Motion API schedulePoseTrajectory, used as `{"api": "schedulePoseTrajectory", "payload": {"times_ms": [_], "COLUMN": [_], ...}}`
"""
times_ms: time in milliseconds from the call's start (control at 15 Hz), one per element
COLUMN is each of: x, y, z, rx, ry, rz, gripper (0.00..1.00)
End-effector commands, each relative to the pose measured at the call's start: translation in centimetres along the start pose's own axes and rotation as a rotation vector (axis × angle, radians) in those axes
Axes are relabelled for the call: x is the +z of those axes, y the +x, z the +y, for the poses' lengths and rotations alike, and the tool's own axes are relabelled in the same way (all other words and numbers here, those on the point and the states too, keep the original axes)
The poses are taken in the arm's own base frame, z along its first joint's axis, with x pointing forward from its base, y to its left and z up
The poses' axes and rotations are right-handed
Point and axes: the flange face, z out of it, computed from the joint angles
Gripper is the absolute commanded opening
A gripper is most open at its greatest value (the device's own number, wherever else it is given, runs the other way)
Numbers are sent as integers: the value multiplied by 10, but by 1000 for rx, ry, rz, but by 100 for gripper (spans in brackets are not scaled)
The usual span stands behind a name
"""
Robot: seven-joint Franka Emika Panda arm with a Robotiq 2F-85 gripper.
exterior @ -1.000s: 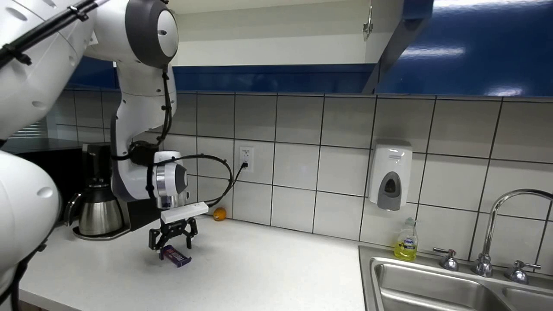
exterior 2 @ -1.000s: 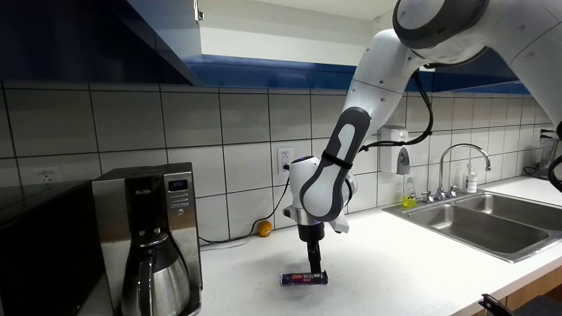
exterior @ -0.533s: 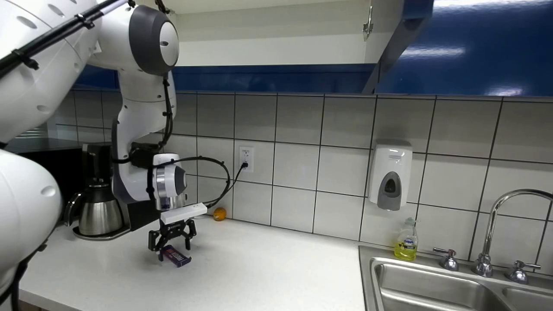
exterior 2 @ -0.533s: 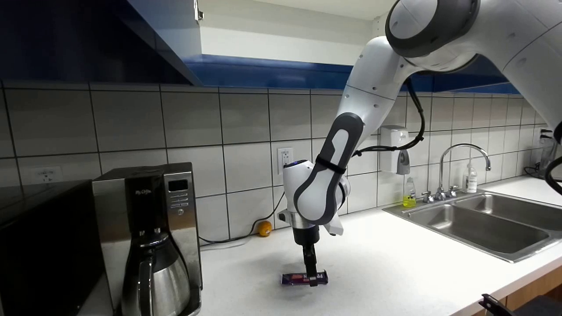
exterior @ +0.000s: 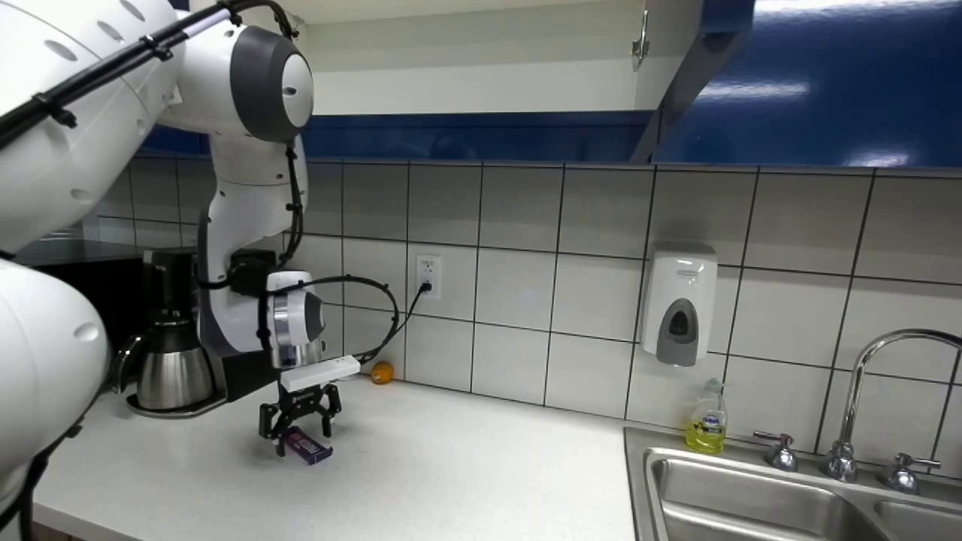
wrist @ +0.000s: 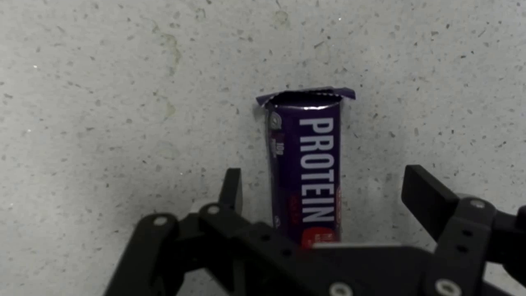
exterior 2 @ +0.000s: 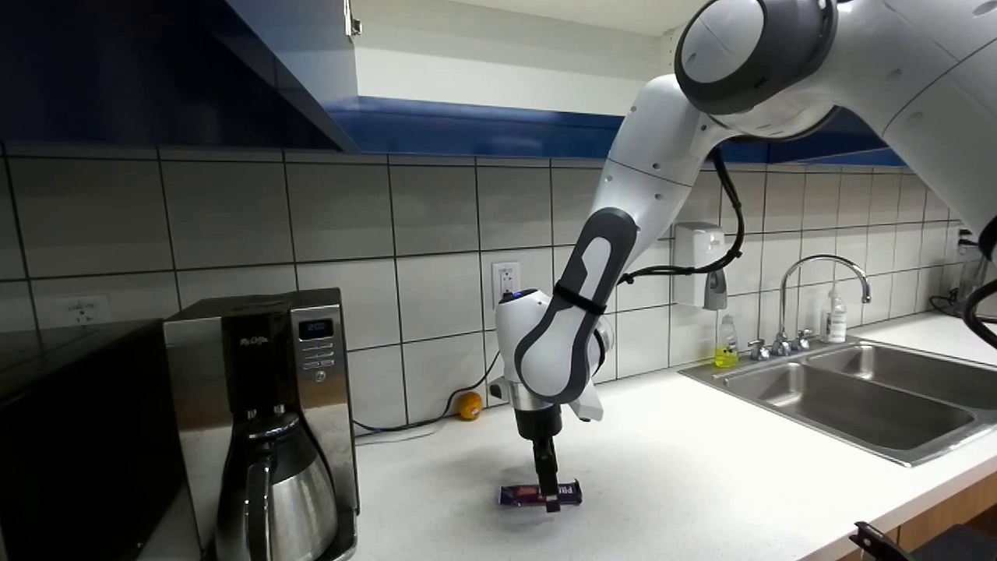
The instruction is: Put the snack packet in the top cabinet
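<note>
- A speckled counter point(wrist: 102, 123) ran past the coffee maker point(exterior 2: 261, 358), tiled wall point(exterior 2: 436, 206) behind.
- The snack packet point(wrist: 306, 168) lay near the coffee maker.
- The gripper point(wrist: 323, 176) straddled it, jaws wide apart; counter contact was unclear.
- The gripper sat lower than a second before.

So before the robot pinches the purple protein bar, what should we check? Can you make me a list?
1. Gripper open: ok, its fingers stand well apart.
2. Snack packet between the fingers: ok, the wrist view shows one finger on each side.
3. Snack packet centred: not ok, it looks nearer the finger on the left of the wrist view.
4. Snack packet lying flat on the counter: ok.
5. Fingers clear of the counter: cannot tell, no view shows whether their tips touch it.
6. Top cabinet open for later: ok, its inside shows in both exterior views.
</note>
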Motion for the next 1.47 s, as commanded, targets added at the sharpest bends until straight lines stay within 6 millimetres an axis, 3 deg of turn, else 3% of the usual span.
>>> {"api": "schedulePoseTrajectory", "payload": {"times_ms": [0, 67, 133, 600, 1000, 1400], "x": [-1, -1, 0, 1, 0, -23], "y": [5, 5, 6, 8, 8, 12], "z": [7, 7, 8, 9, 9, -4], "rx": [-19, -18, -17, -16, -7, -3], "ry": [-8, -7, -7, -1, 0, -23], "rz": [-28, -28, -28, -31, -40, -38], "gripper": [100, 75, 74, 18, 15, 15]}}
